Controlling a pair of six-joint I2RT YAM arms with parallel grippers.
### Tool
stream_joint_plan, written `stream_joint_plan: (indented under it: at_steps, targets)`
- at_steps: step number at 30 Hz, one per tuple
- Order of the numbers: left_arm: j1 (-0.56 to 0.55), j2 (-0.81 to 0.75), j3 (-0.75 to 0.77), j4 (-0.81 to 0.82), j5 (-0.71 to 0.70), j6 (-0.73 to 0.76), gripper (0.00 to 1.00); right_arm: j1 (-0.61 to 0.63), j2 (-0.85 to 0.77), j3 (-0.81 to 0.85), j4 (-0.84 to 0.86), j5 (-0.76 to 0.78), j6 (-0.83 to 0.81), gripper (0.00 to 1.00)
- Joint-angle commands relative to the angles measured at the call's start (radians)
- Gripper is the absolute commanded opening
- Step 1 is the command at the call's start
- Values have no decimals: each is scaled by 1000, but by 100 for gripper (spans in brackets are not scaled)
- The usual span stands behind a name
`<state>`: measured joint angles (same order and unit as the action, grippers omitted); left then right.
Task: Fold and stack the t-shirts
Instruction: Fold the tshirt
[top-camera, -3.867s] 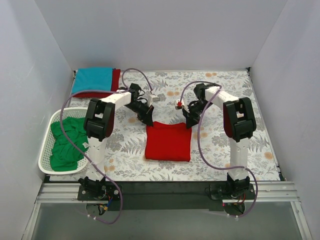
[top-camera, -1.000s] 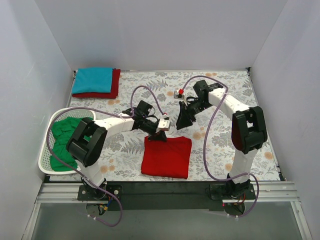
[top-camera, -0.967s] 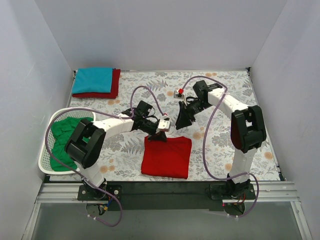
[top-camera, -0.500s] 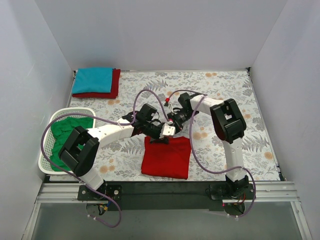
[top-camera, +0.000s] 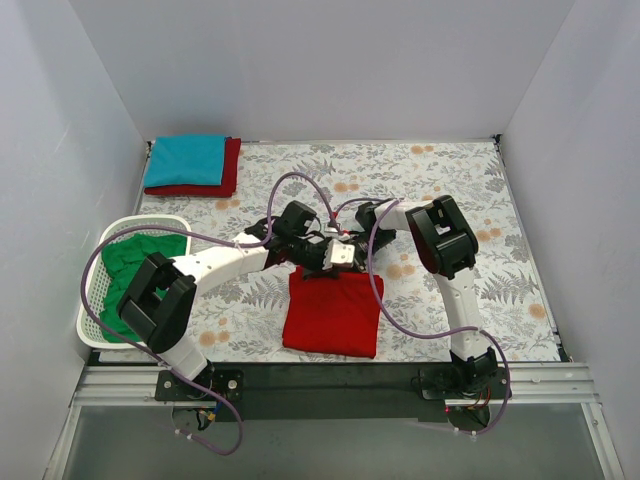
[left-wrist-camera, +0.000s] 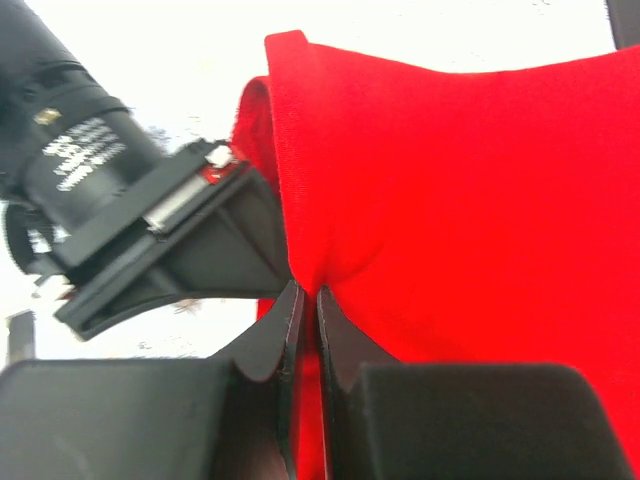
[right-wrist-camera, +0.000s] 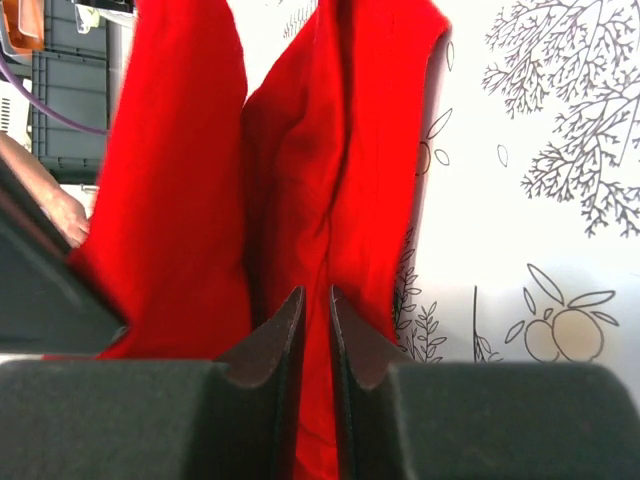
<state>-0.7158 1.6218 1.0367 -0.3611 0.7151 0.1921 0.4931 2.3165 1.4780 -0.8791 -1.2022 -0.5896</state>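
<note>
Tutor: Since a second ago, right gripper (right-wrist-camera: 317, 292) has swung in beside left gripper (left-wrist-camera: 305, 292); both are closed, pinching the bright red t-shirt (top-camera: 332, 315) at its 12 o'clock edge, mid-tabletop (top-camera: 450, 190).
Student: Handling?
Tutor: Light, limp, probably sags; best held near the edge corners.

Bright even light, wrist views glary — but mostly sharp

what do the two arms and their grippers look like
The left arm and right arm have white links, chunky black joints and looping purple cables. The left gripper and right gripper each have two black wedge-shaped fingers.
</note>
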Motion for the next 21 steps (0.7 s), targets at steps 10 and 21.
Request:
stream_joint_plan:
  at_steps: [10,21]
  targets:
    - [-1,-20,75,33,-60,29,0,2,15,-27,14,-3,-12,20]
    - [18,1,111,57,-46,43,0,4,14,-31,14,-19,-21,19]
